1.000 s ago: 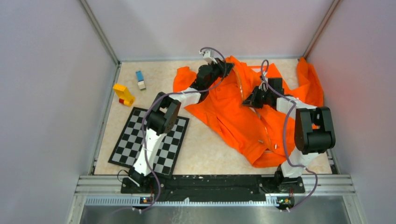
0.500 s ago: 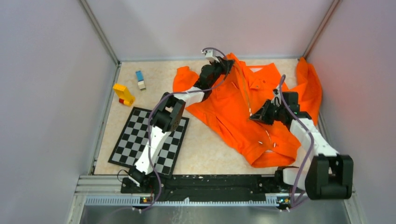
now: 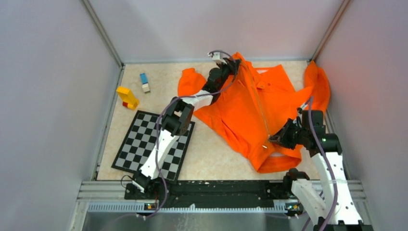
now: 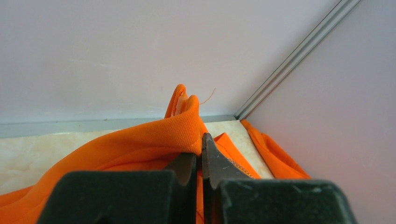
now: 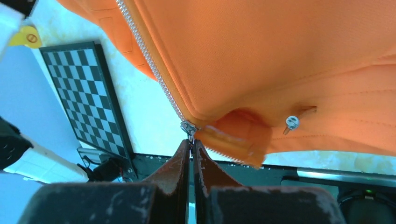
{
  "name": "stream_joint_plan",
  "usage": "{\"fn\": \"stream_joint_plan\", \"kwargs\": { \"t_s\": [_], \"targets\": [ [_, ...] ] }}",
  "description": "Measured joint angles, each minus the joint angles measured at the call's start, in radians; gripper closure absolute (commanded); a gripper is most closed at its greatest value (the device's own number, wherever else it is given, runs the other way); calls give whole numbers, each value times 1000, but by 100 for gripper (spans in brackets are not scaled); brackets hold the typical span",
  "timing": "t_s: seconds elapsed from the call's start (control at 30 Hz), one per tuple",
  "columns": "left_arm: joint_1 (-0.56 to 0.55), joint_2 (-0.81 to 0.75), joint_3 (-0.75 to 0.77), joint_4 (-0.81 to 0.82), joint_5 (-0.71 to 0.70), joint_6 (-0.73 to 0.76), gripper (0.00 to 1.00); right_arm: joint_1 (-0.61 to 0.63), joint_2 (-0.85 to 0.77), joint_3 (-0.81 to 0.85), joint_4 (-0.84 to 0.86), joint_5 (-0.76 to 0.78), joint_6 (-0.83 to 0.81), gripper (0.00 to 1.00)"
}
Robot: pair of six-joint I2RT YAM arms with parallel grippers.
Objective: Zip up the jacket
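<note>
Cloth under tension: the jacket (image 3: pixel 245 113) lies crumpled at the worktop's (image 3: pixel 211 149) far right, left gripper (image 4: pixel 201 149) clamped on its bottom hem, right gripper (image 5: pixel 191 145) pinching the zipper pull (image 5: pixel 188 128) at the near end. Soft and light, it likely bunches unless held taut between both grips.

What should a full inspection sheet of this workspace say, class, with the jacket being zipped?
Surface: beige marbled table.
Job's things: orange jacket lies far right; zipper slider sits towards its near end.
Clutter: checkerboard, yellow block and blue and white block, all left of the jacket.
Hands: left hand shut on the jacket's far edge; right hand shut on the zipper slider.
Cables: purple cables follow both arms.
Surroundings: plain grey walls on three sides.
</note>
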Motion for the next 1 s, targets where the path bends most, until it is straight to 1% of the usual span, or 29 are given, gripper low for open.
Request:
{"fn": "stream_joint_plan", "kwargs": {
  "t_s": [0.17,0.4,0.5,0.53,0.6,0.63,0.67,0.7,0.73,0.8,0.87,0.93,1.0],
  "targets": [
    [0,24,3,7,-8,11,100,0,-119,48,-145,2,-14,100],
    [7,25,3,13,-38,30,100,0,-237,49,-383,-5,-48,100],
    [9,25,3,13,-40,40,100,0,-278,48,-441,-24,-60,100],
    [9,25,3,13,-41,42,95,0,-288,48,-449,-29,-66,99],
    [7,25,3,12,-42,46,67,0,-298,48,-452,-37,-71,88],
    [5,25,3,12,-43,51,50,0,-296,48,-446,-37,-74,85],
    [3,25,0,14,-46,55,37,1,-293,48,-436,-35,-76,83],
    [0,21,-14,24,-53,53,29,1,-285,49,-420,-27,-87,82],
    [-3,14,-35,33,-57,54,23,1,-274,52,-404,-16,-95,82],
    [-7,-11,-100,34,-60,48,15,2,-237,72,-365,17,-116,81],
    [-11,-52,-178,7,-57,40,11,2,-194,107,-311,47,-134,74],
    [-13,-105,-252,-40,-52,32,7,2,-146,154,-232,77,-149,62],
    [-13,-180,-336,-95,-36,18,2,2,-106,200,-129,101,-166,53]
  ]
}}
